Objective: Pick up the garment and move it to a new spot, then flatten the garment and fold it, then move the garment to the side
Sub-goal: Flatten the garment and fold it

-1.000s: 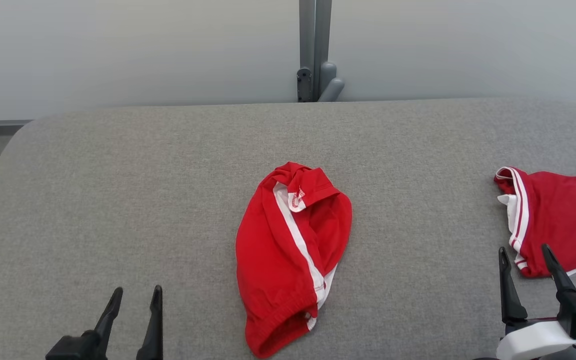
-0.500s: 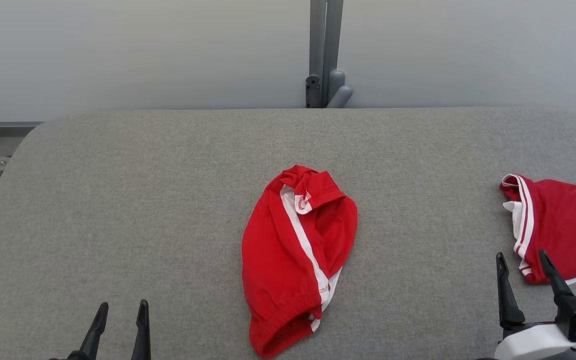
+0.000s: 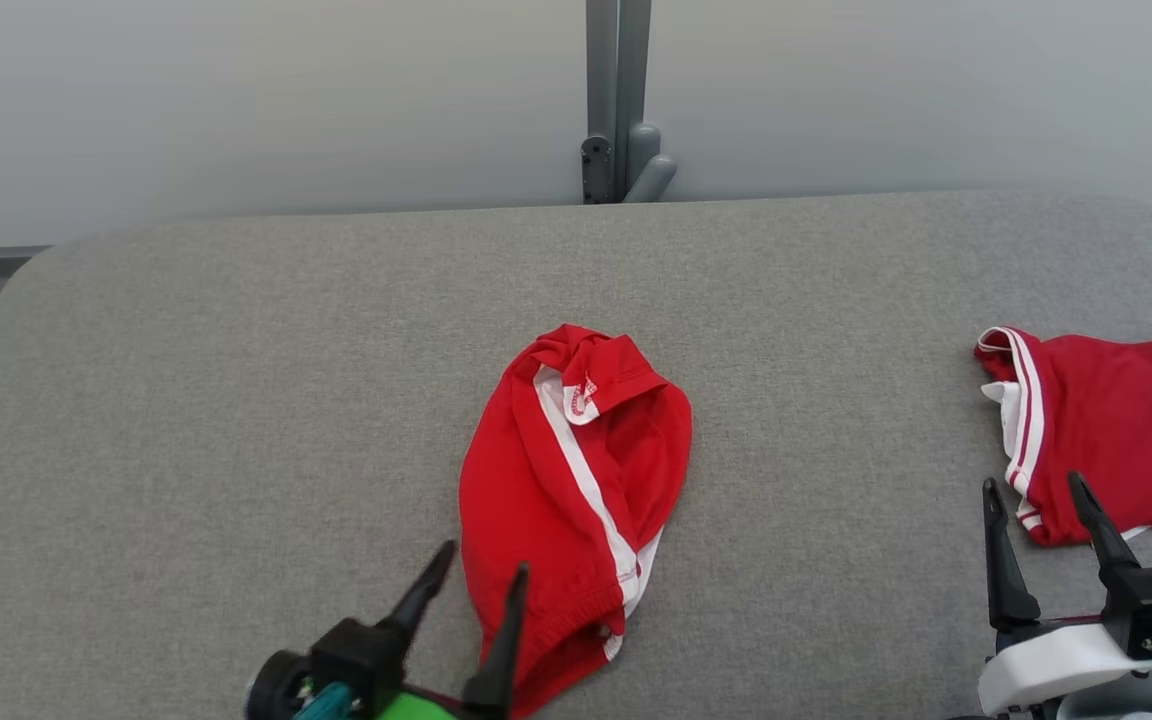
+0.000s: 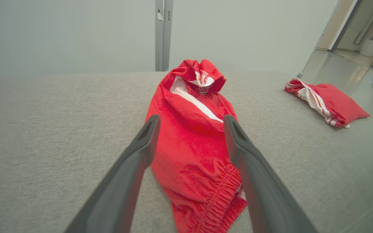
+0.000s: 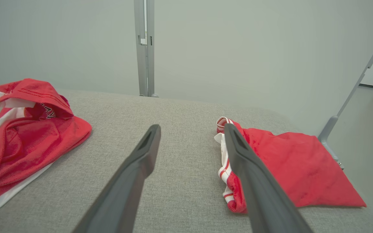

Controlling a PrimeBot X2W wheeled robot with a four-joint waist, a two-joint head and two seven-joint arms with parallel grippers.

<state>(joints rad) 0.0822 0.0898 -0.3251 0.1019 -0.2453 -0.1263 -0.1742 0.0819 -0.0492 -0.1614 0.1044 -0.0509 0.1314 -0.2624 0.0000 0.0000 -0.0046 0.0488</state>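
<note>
The red shorts [image 3: 536, 500] lay crumpled mid-table [image 3: 236, 400]. I judged them light, limp and easily bunched, best gripped at the near elastic waistband [image 3: 556, 650]. My left gripper [image 3: 486, 558] hovered there, fingers spread. The right gripper [image 3: 1032, 482] was likewise spread and empty.

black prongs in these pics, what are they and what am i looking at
They are the fingers of a two-armed robot's grippers. The wide picture comes from a camera on its head, looking down at a grey table. The other two come from wrist cameras, each looking along that arm's fingers. Red shorts lie crumpled mid-table; a second red garment lies at the right. The left gripper is open at the shorts' near end; the right gripper is open beside the other garment. Nothing is held.
</note>
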